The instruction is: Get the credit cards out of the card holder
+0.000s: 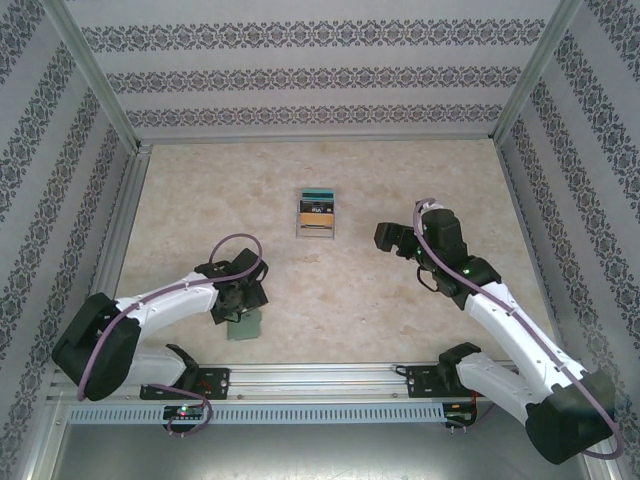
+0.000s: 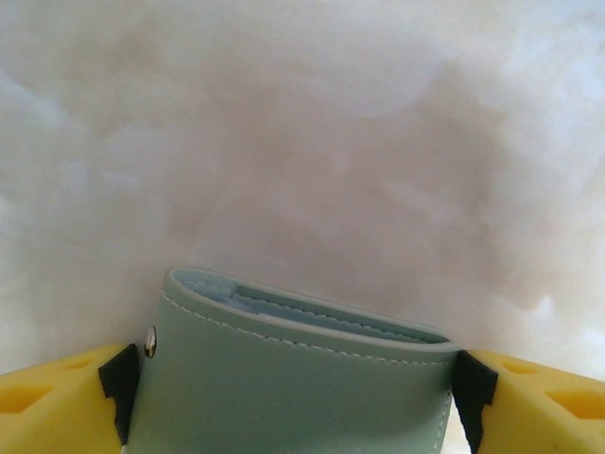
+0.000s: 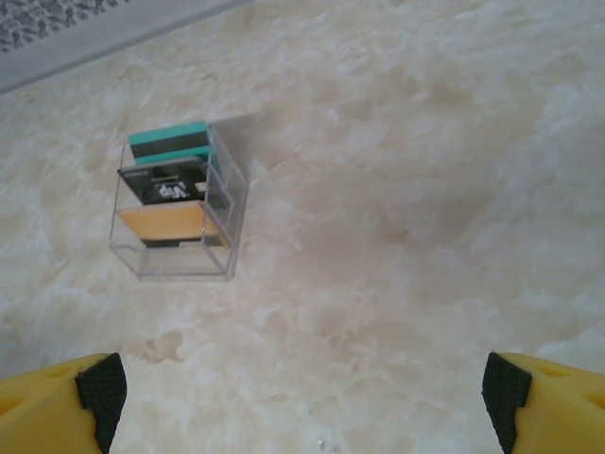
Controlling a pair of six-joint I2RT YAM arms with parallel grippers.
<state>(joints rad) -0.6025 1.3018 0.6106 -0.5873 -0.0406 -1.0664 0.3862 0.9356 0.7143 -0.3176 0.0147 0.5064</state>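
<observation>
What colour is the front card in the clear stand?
Orange-brown: the front card in the clear stand shows best in the right wrist view.

Left arm (image 1: 165, 300) low, elbow bent, wrist turned down. Left gripper (image 1: 240, 300): jaws opening around the card holder (image 2: 293, 378). Right arm (image 1: 500, 320) reaches forward and inward. Right gripper (image 3: 302, 397): jaws spread wide, tilted downward.

The soft grey-green folding wallet (image 1: 244, 326) lies near left on the pale marbled surface (image 1: 400, 180), between the opening jaws of the left end effector (image 2: 296, 383). Thin plastic cards (image 1: 316, 210) stand in a clear plastic stand (image 1: 316, 233) farther off, at centre.
</observation>
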